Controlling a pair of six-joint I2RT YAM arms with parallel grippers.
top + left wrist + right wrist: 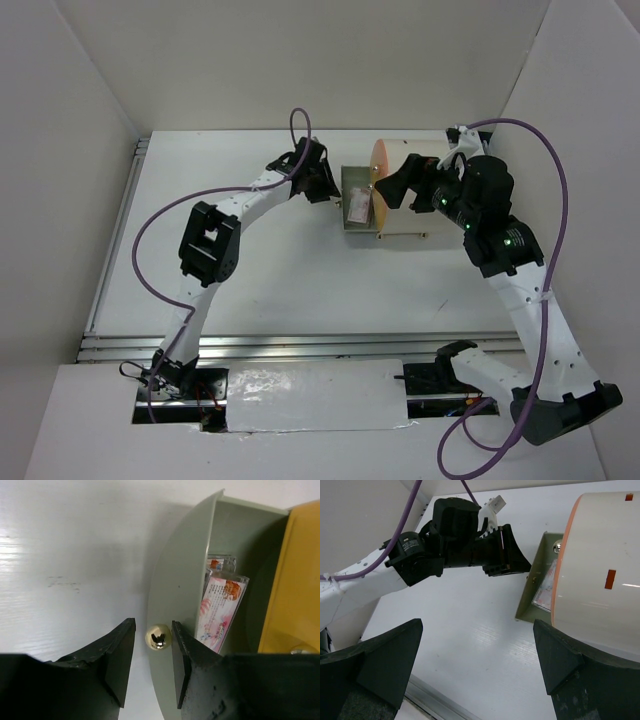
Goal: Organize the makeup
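An olive drawer (355, 178) stands pulled out from the left end of the cream cylindrical container (405, 226) with its orange rim (379, 185). A white-pink flat packet (220, 612) lies face up inside the drawer, with a second flat clear-cased item (223, 563) behind it. My left gripper (153, 626) is open, its jaws either side of the drawer's round gold knob (158, 637), with a gap on the left side. My right gripper (477, 630) is wide open and empty, over the container's left end. No pencil-like sticks are in view.
The container (605, 570) lies on its side at the back right of the white table (280, 270). The drawer front (175, 580) is a curved grey-green wall. My left arm (455, 540) reaches in from the left. White walls enclose the table.
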